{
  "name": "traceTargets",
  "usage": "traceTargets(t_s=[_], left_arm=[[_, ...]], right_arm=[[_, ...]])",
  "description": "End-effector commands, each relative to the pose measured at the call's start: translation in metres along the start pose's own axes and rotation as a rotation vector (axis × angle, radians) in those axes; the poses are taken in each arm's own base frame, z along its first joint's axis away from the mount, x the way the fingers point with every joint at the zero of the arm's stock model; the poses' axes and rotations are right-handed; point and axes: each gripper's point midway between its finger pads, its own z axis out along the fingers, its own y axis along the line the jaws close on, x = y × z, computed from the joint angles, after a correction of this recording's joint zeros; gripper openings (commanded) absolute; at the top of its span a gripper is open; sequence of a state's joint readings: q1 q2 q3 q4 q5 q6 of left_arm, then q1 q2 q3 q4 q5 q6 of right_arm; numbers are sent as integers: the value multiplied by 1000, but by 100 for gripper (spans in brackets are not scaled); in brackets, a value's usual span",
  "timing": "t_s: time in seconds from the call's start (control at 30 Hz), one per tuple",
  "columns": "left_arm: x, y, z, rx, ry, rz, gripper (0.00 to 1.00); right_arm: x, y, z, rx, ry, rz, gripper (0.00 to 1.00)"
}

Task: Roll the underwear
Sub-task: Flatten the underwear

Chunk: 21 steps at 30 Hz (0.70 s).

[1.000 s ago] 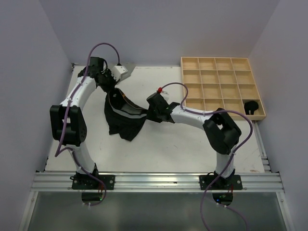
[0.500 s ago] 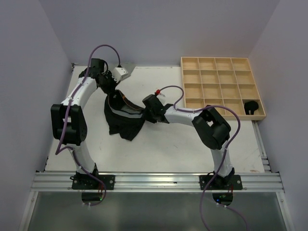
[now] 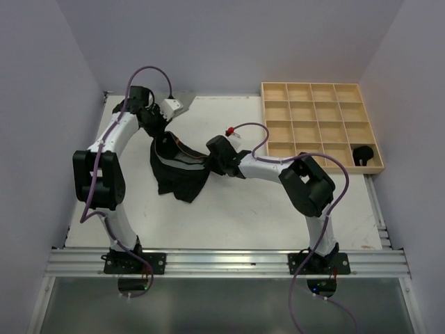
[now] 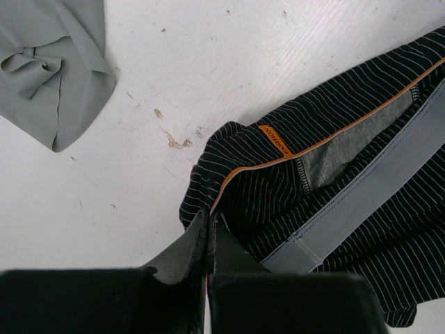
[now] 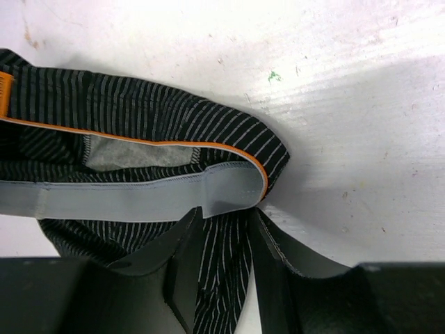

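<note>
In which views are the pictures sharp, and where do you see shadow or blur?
Top external: even, soft light, faint shadows under the arms, all sharp. Left wrist: the striped briefs are crisp, the left gripper dark and blurred. Right wrist: a broad shadow lies on the table right of the briefs; the right gripper is dark too.

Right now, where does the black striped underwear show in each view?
Top external: black striped underwear, centre-left.
Left wrist: right half.
Right wrist: left and centre.
Shared landmark: its grey waistband with orange piping.
</note>
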<state>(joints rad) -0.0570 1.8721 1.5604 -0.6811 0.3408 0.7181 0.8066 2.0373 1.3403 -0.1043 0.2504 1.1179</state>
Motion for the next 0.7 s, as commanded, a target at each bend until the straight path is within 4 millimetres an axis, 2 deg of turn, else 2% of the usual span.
traceTargets(t_s=[0.0,0.2,0.23,0.33,0.67], left_arm=[[-4,0,-7,4,-28,4,0],[-3,1,-7,1,-26,2,1],[-2,2,-7,1,-25,3,1],[0,3,-8,-1,-23,0,1],[7,3,-6,7,-8,-9,1]], right_arm=[[-29,23,-17,-46,-101,28,38],[-23,21,-3,-27,-90,41,38],[-20,16,2,-9,-84,37,38],[-24,15,6,10,-113,49,37],[-28,0,21,56,-161,52,28]])
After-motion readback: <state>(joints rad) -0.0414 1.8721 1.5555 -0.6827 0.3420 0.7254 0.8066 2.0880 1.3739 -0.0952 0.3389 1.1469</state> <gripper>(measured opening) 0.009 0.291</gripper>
